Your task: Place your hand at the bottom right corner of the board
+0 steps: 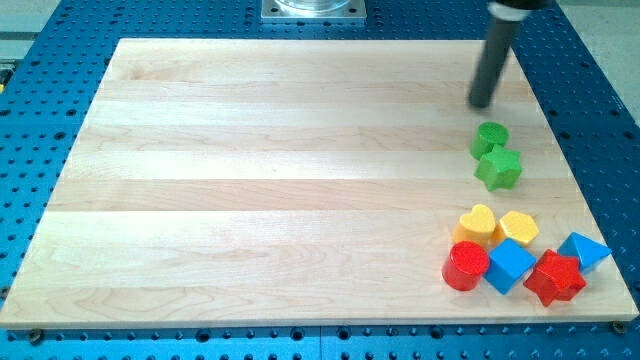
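A: My tip (482,104) rests on the board (280,180) near its top right corner. It holds nothing and touches no block; it is a plain rod end with nothing to open or close.

B: Which part of the rod is cut off?

A: The upper end leaves the view at the top edge, so the arm above it does not show.

B: Position of the tip relative to the blocks?

A: The green cylinder (490,137) lies just below the tip, apart from it. The green star (499,168) touches that cylinder on its lower side.

B: State the bottom right corner.

A: Six blocks cluster there, well apart from the tip. The yellow heart (478,223) and the yellow hexagon (518,227) sit side by side. Below them stand the red cylinder (465,266), the blue cube (510,264) and the red star (554,277). The blue triangle (584,250) lies nearest the right edge.

B: Anything hard to make out?

A: The blocks overlap in the view; whether each pair touches cannot be told. A metal plate (313,10) beyond the top edge is cut off. No containers show.
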